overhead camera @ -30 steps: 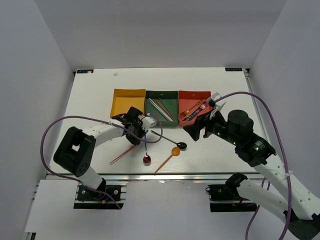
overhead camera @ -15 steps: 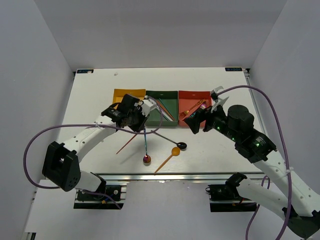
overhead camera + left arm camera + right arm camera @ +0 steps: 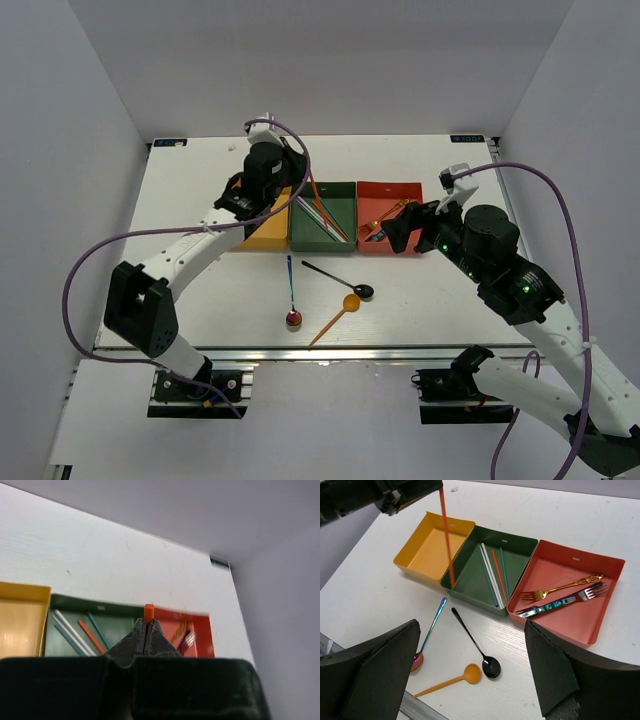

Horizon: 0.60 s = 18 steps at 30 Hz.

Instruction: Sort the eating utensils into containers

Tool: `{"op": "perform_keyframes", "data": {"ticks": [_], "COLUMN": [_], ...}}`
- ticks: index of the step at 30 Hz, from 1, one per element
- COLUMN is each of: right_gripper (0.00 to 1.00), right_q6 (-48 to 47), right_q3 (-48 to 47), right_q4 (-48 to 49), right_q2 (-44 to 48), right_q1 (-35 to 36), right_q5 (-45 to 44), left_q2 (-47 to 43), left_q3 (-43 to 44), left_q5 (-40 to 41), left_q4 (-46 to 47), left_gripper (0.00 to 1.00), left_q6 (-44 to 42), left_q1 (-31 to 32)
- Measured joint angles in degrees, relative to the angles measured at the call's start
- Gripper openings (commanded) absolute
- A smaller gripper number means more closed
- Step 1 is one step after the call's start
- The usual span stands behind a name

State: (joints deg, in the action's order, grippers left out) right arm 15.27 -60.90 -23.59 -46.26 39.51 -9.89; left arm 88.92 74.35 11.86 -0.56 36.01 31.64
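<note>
White tabletop fills the overhead view, where the left arm covers most of the yellow tray and the left gripper is hard to read. From the left wrist, the jaws pinch tight on an orange chopstick, with only its squared tip showing. From the right wrist, that slim stick hangs tilted, its lower end over the green tray by its left edge. The right gripper stands wide apart, empty.

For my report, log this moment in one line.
left gripper: shut on orange chopstick over green tray | right gripper: open | loose: purple spoon, black spoon, orange spoon
</note>
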Motion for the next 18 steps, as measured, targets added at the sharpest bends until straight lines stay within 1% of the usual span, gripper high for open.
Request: {"op": "perform_keyframes", "data": {"ticks": [3, 7, 13, 17, 18], "right_gripper": [0.89, 0.89, 0.89, 0.89, 0.89], "right_q6": [0.4, 0.6, 0.3, -0.2, -0.3], "right_q3": [0.0, 0.0, 0.0, 0.0, 0.0], "right_q4": [-0.3, -0.3, -0.3, -0.3, -0.3], "right_q2": [0.0, -0.1, -1.6, -2.0, -2.0], "right_q1": [0.0, 0.0, 0.0, 0.0, 0.0], "right_q5": [-0.4, -0.5, -0.9, -1.2, -1.2], "left_q2": [2.5, 5.0, 8.3, 8.3, 8.3], "left_q3": [-2.4, -7.2, -11.8, -14.6, -14.8], "left_q5": [8.4, 16.1, 20.3, 21.4, 21.6], "left_q4": [7.1, 16.5, 24.9, 27.0, 27.2], "left_gripper": [0.00, 0.00, 0.00, 0.00, 0.02], "left_q6": [4.9, 9.2, 12.8, 14.3, 14.8], "left_q1": [0.0, 0.0, 0.4, 1.3, 1.4]}}
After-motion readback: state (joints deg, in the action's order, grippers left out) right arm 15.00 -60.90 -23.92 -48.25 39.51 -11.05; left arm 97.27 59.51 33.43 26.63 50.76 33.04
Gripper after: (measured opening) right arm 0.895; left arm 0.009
